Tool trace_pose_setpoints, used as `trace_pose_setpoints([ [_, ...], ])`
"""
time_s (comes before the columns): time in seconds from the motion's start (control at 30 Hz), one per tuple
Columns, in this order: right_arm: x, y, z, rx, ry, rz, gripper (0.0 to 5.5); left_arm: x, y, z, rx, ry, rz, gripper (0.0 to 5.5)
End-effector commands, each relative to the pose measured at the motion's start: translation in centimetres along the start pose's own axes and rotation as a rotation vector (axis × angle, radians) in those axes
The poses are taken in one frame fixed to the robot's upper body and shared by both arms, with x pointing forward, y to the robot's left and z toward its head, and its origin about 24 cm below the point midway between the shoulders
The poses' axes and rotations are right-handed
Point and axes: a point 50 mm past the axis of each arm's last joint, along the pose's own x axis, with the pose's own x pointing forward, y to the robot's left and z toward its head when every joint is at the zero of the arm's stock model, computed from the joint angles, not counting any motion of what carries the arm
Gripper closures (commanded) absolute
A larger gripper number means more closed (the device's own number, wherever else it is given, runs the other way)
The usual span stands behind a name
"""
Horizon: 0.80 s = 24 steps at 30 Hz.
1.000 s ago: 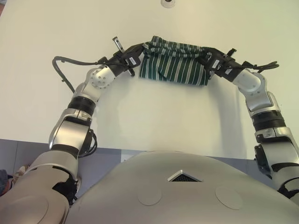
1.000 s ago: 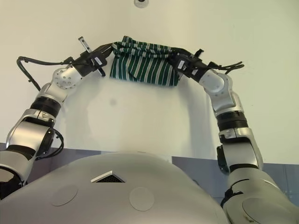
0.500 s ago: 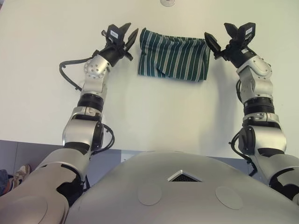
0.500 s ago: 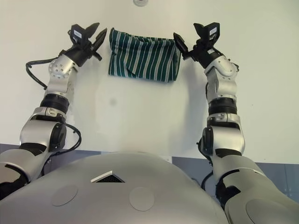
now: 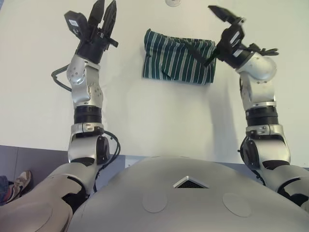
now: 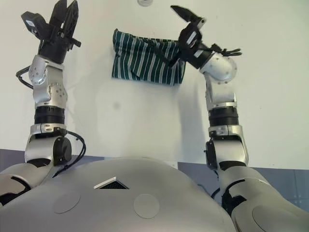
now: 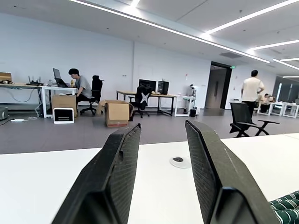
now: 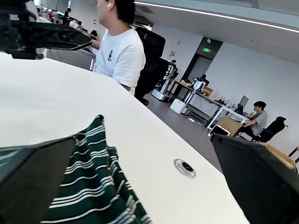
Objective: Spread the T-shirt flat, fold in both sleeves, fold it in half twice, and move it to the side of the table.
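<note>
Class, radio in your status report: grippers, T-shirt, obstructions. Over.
Left gripper open, off the T-shirt. Right gripper open at its right edge. T-shirt folded on table. No obstruction seen.

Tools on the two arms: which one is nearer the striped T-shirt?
The right tool, at one edge of the T-shirt; the left tool stands clearly apart from the other edge.

The white counter carries a dark green T-shirt with white stripes, folded into a compact rectangle and lying flat toward the far side. Just beyond it, a round grommet sits in the surface.
</note>
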Motion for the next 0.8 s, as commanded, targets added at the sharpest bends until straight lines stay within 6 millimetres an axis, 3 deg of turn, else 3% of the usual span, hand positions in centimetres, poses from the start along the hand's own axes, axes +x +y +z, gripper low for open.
trace_pose_setpoints([
  [0.03,2.6,1.3,0.2,-0.09,0.015,0.066,0.11,-1.8,0.2,0.5,-0.048,-0.046,0.058,3.74],
  [0.23,5.9,3.6,-1.1,-0.065,0.06,0.099,0.11,-2.3,1.2,0.0,-0.088,-0.049,0.134,3.74],
  [0.33,6.6,3.7,-2.2,-0.037,0.108,0.069,0.11,-2.5,1.4,-0.5,-0.096,-0.035,0.155,3.74],
  [0.57,6.2,1.8,-4.7,0.062,0.228,-0.129,0.11,-2.8,1.8,-1.1,-0.109,-0.021,0.181,3.74],
  [0.8,5.2,-0.9,-5.5,0.463,0.176,-0.316,0.11,-3.1,1.7,-1.3,-0.113,-0.012,0.18,3.74],
])
